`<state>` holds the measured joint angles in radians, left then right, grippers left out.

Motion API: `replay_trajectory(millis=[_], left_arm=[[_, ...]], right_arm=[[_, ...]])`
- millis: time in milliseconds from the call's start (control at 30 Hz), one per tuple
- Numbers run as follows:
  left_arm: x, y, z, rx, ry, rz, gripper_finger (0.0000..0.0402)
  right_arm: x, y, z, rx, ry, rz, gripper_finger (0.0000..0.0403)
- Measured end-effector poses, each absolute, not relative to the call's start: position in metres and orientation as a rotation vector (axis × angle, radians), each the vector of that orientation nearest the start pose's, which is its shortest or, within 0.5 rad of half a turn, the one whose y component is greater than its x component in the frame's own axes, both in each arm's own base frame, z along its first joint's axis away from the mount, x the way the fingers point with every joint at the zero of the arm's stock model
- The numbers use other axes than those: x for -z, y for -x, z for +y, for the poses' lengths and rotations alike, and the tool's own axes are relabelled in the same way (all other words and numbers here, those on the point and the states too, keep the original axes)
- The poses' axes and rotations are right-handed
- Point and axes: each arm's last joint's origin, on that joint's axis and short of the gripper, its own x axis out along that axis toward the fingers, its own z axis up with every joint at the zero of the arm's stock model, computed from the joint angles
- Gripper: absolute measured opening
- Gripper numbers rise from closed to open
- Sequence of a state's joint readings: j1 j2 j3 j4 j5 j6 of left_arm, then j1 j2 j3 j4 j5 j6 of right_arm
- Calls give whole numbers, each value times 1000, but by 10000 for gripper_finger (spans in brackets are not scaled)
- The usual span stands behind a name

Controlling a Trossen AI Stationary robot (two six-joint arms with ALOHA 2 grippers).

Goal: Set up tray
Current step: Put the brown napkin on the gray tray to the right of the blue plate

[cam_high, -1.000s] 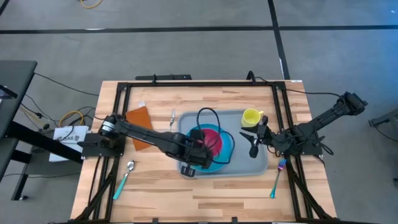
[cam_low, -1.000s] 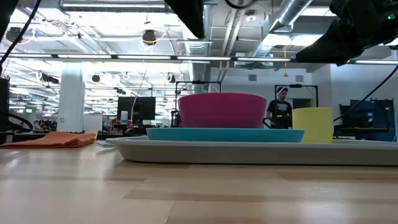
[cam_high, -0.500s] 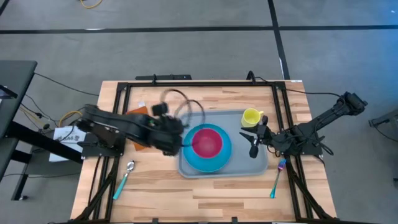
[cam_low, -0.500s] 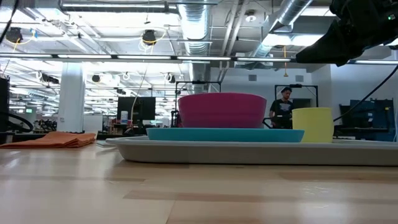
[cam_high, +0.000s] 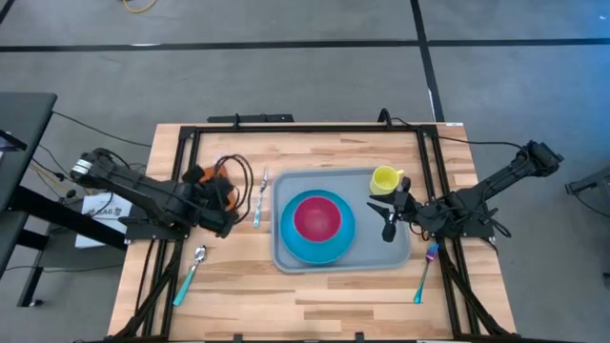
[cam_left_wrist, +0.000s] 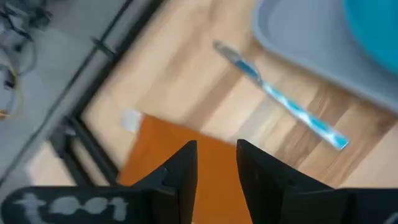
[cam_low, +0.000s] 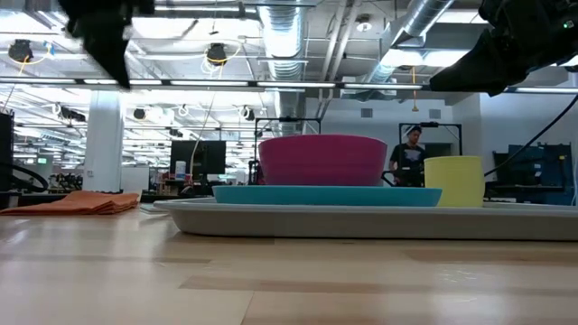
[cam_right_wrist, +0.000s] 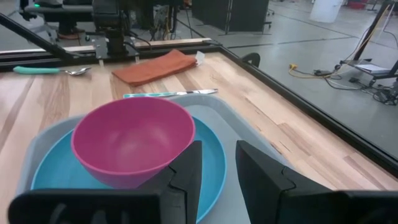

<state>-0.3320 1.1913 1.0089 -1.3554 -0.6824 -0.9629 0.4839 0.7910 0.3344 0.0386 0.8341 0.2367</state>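
The light grey-blue tray [cam_high: 396, 250] lies flat on the table. On it a round blue plate [cam_high: 338, 243] carries a pink bowl [cam_high: 316, 217], and a yellow cup [cam_high: 385, 178] stands at its far right corner. My left gripper [cam_high: 225, 197] hovers open over the orange napkin [cam_left_wrist: 168, 155], left of the tray; the blue-handled knife [cam_left_wrist: 280, 99] lies between them. My right gripper [cam_right_wrist: 217, 149], part open, hangs above the tray's right part [cam_high: 386, 217], pointing at the bowl [cam_right_wrist: 134, 140].
A teal-handled spoon [cam_high: 193, 265] lies near the table's left front. A fork [cam_high: 424, 272] lies right of the tray. A black frame [cam_high: 286, 129] rims the table. Bare wood shows in front of the tray [cam_high: 315, 295]. A person [cam_low: 411, 153] stands far behind.
My left arm has drawn back from the pink bowl toward the table's left edge and now hangs over the orange napkin. The bowl stays on the blue plate in the tray. The right arm has kept still.
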Motion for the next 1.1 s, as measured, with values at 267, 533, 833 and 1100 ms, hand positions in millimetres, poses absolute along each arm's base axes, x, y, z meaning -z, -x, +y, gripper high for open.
replay_trajectory(millis=[267, 533, 833, 1100], left_arm=[[-173, -170, -44, -622, 176, 1076, 100], [-140, -163, -41, -615, 219, 1011, 100], [-138, -165, -42, -567, 207, 991, 100], [-138, -165, -41, -570, 187, 990, 100]], right_arm=[[-202, -152, 56, 381, 25, 288, 93], [-202, -152, 56, 381, 25, 288, 93], [-202, -152, 56, 381, 25, 289, 93], [-202, -152, 56, 381, 25, 288, 93]])
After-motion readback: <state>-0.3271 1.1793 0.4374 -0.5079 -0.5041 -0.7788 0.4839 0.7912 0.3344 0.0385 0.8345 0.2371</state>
